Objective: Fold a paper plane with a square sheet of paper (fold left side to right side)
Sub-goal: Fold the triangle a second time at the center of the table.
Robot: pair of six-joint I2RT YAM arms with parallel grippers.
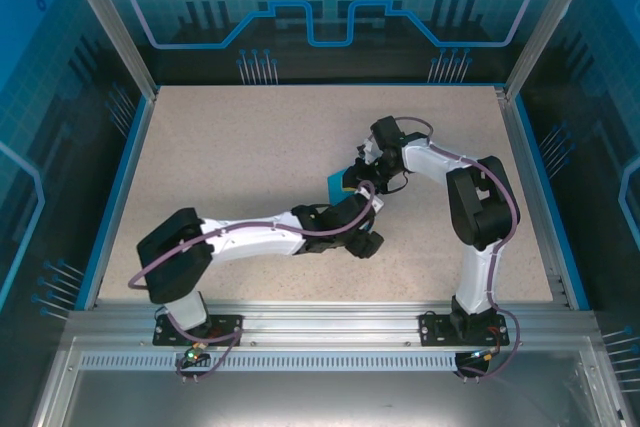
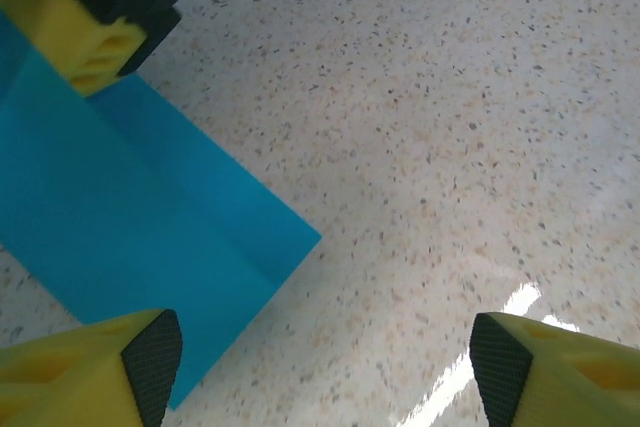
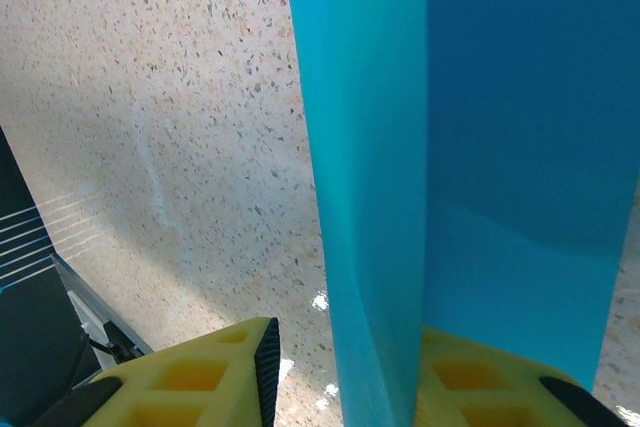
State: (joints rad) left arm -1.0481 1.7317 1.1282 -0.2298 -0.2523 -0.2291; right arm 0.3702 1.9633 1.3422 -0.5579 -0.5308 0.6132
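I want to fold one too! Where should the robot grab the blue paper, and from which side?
Probably the raised flap of the square sheet of paper, taken from above with a finger of the right gripper each side. It stands up off the table at the fold, while the rest lies flat.

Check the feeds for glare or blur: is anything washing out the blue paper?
Left wrist: white glare streaks on the table, off the paper, whose edges read sharp. Right wrist: raised flap close and slightly soft, no glare on it. Top external: even light, soft shadows; the arms cover most of the paper.
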